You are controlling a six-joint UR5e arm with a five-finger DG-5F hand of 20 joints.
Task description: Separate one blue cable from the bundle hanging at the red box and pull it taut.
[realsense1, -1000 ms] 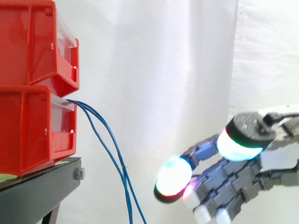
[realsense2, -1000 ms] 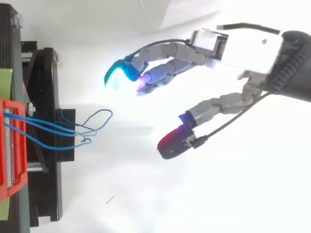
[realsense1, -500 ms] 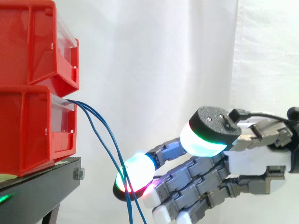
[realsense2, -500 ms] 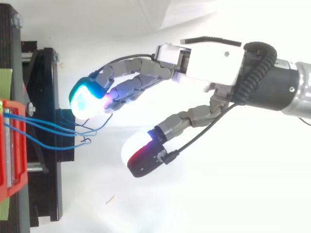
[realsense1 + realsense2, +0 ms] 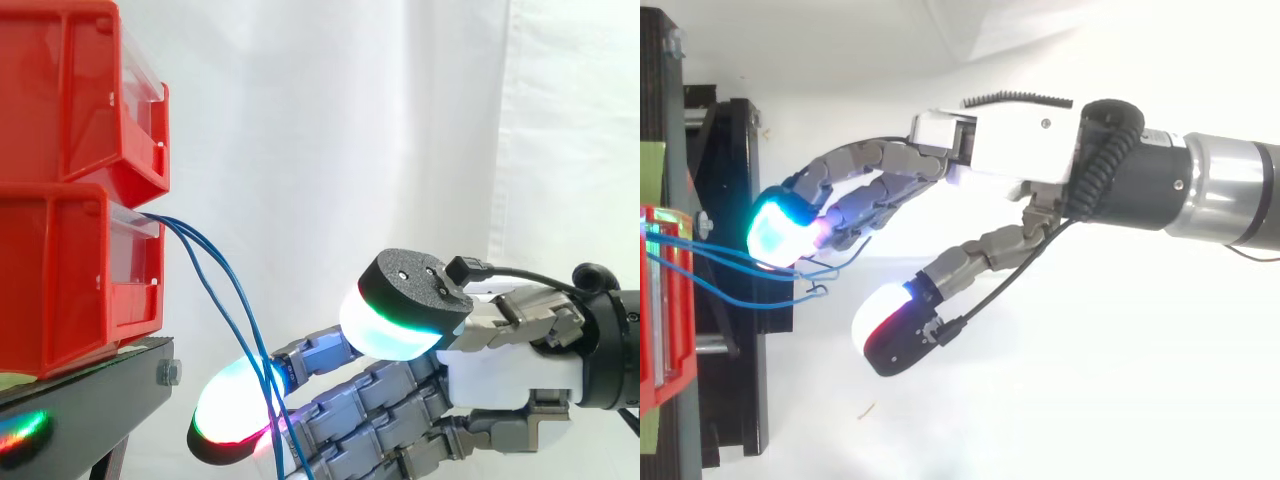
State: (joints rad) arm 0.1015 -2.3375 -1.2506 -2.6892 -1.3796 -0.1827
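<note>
The hand (image 5: pixel 1000 150) is spread, its fingers stretched forward and the thumb (image 5: pixel 895 325) well apart, clasping nothing. The blue cables (image 5: pixel 232 283) hang from the red box (image 5: pixel 70 270) ahead, crossing its foremost fingertip (image 5: pixel 775 225).

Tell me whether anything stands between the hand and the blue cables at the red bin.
Nothing visible does. The open hand is at the blue cables below the lower red bin. In the side view a glowing fingertip overlaps them, with only the white curtain behind. The thumb stands apart from them.
</note>
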